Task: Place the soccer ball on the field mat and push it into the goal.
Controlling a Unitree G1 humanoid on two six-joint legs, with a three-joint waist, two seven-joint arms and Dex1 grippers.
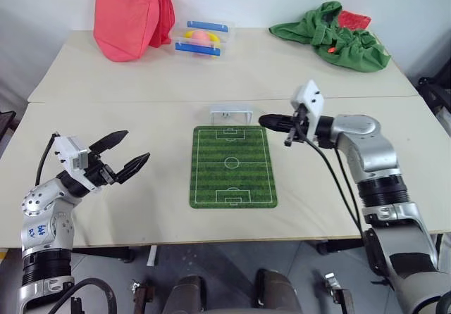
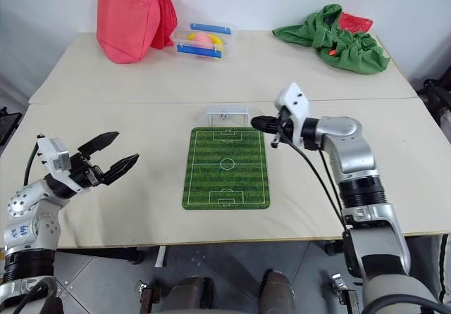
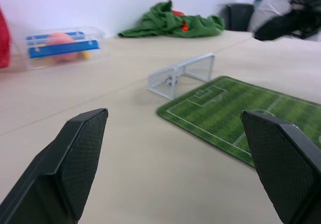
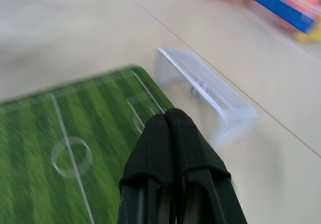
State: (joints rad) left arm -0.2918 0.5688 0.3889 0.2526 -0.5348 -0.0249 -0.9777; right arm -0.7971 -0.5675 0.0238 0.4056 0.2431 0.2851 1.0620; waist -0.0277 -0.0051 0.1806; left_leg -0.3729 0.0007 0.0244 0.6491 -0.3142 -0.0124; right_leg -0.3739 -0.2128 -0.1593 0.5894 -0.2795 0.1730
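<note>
Inside goal (image 3: 181, 75) ahead of my right end effector (image 1: 270, 122): soccer ball (image 3: 170, 80); fingers pressed together, empty, pusher-style. Left end effector (image 1: 127, 153) gapes, empty.

Red bag (image 1: 132, 16) at the table's far left; clear box (image 1: 204, 38) beside it; green cloth (image 1: 331, 36) far right.

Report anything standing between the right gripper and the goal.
Nothing visible does. The right gripper, jaws shut, hovers by the far right corner of the field mat, and the goal stands just beyond the mat's far edge with only bare table between. What looks like the soccer ball sits inside the goal.
</note>
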